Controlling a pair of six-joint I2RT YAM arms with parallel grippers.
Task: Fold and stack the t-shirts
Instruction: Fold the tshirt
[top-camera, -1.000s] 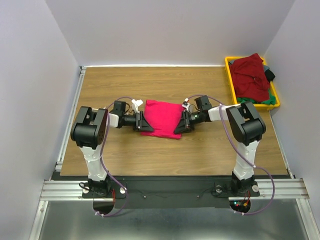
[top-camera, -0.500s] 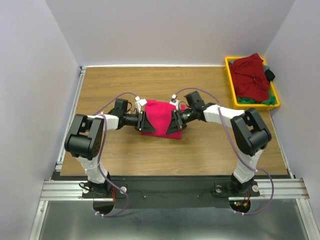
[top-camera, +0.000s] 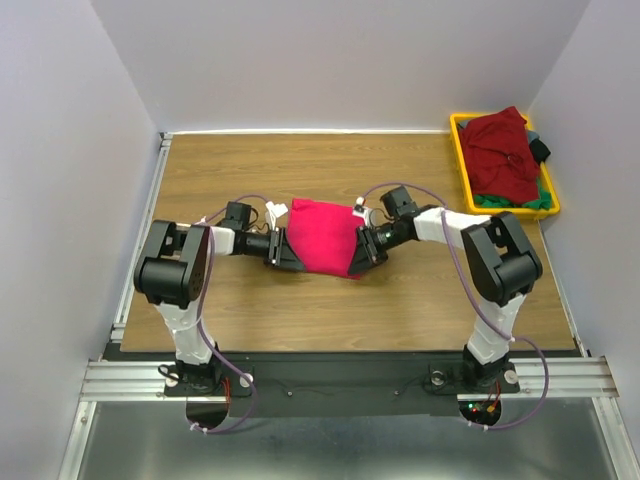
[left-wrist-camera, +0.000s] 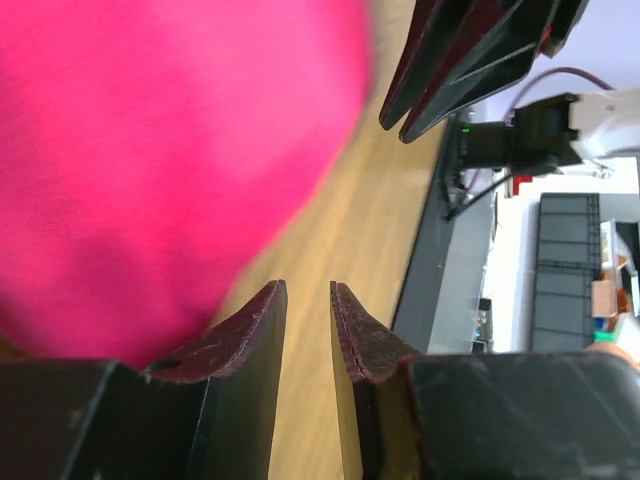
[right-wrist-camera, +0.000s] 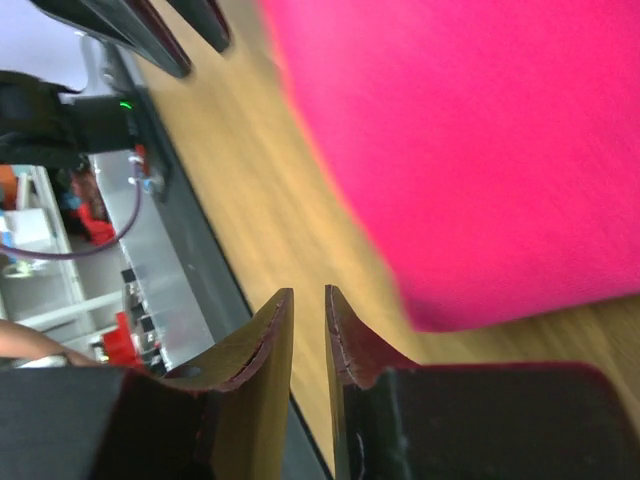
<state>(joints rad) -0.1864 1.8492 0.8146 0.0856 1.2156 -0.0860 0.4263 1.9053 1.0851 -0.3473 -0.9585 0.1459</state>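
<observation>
A folded crimson t-shirt (top-camera: 325, 237) lies on the wooden table, mid-table. My left gripper (top-camera: 285, 250) is at its left edge and my right gripper (top-camera: 362, 250) at its right edge, facing each other. Each has its jaws almost together with nothing between them. In the left wrist view the crimson shirt (left-wrist-camera: 150, 150) fills the upper left, beside my left gripper (left-wrist-camera: 308, 292). In the right wrist view the shirt (right-wrist-camera: 480, 130) lies at the upper right of my right gripper (right-wrist-camera: 308, 295). A maroon t-shirt (top-camera: 502, 150) tops green and dark shirts (top-camera: 530, 200) in the bin.
The yellow plastic bin (top-camera: 458, 150) stands at the far right corner, against the right wall. Walls close off the table's far, left and right sides. A metal rail (top-camera: 135, 240) runs along the left edge. Bare wood (top-camera: 250, 170) surrounds the shirt.
Both grippers pressed in against the crimson shirt's sides, then eased back a little toward the near edge. The shirt is about as wide and as flat as a second ago.
</observation>
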